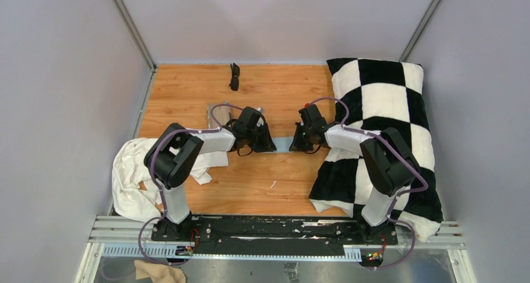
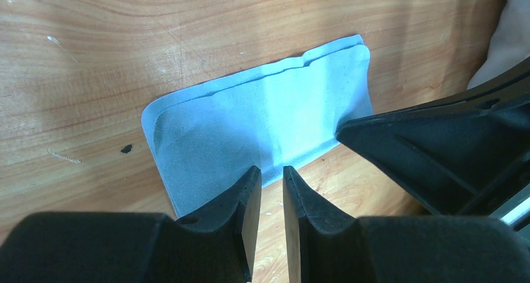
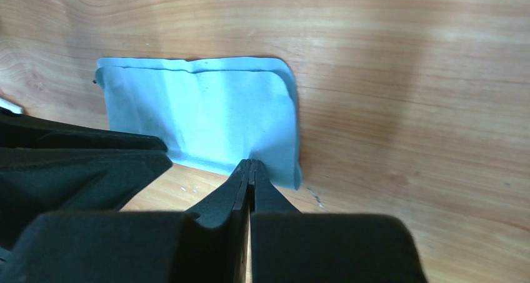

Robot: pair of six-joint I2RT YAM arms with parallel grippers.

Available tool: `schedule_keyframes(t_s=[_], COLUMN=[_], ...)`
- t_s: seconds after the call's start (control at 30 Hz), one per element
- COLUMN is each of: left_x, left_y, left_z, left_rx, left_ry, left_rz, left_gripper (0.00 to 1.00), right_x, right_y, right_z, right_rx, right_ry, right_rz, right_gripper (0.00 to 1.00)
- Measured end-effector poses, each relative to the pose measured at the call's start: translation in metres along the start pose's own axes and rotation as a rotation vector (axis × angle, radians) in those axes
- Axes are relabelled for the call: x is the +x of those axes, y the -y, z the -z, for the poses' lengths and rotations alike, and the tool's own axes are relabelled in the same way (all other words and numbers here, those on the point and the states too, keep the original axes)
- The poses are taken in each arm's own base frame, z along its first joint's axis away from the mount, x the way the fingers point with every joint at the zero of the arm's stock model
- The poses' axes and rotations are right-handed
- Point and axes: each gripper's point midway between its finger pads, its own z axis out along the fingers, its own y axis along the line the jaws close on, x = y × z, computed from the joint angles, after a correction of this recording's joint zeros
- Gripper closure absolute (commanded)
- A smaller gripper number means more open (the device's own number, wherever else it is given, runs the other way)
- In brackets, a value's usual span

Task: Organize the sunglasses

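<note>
The right gripper [image 3: 251,165] is clamped shut on the near edge of the blue cloth [image 3: 206,114] and the left gripper [image 2: 272,177], slightly open and empty, sits at its other end, probably to flatten it for the sunglasses [image 1: 234,77], well beyond at eleven o'clock.

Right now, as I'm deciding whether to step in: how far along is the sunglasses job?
Done: nothing yet; the sunglasses lie near the table's far edge, untouched. In hand: the right hand is shut on an edge of the light-blue cloth, the left hand at its opposite side with jaws slightly apart. Left: finish with the cloth, then probably fetch the sunglasses.
</note>
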Motion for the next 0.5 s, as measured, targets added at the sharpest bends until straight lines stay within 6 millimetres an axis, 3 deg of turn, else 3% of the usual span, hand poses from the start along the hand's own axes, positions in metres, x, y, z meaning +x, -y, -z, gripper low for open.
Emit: schedule_keyframes(t_s=[0.23, 0.5], left_x=[0.0, 0.005], left_y=[-0.003, -0.009], left_z=[0.003, 0.011], left_rx=[-0.018, -0.055], left_ry=[-0.001, -0.019], left_rz=[-0.015, -0.019], left_gripper=[0.72, 0.73], right_x=[-0.002, -0.002], right_y=[0.014, 0.017], right_z=[0.006, 0.008], right_rx=[0.034, 0.045], right_ry=[0.016, 0.018], right_rz=[-0.008, 0.001], right_gripper=[1.0, 1.0])
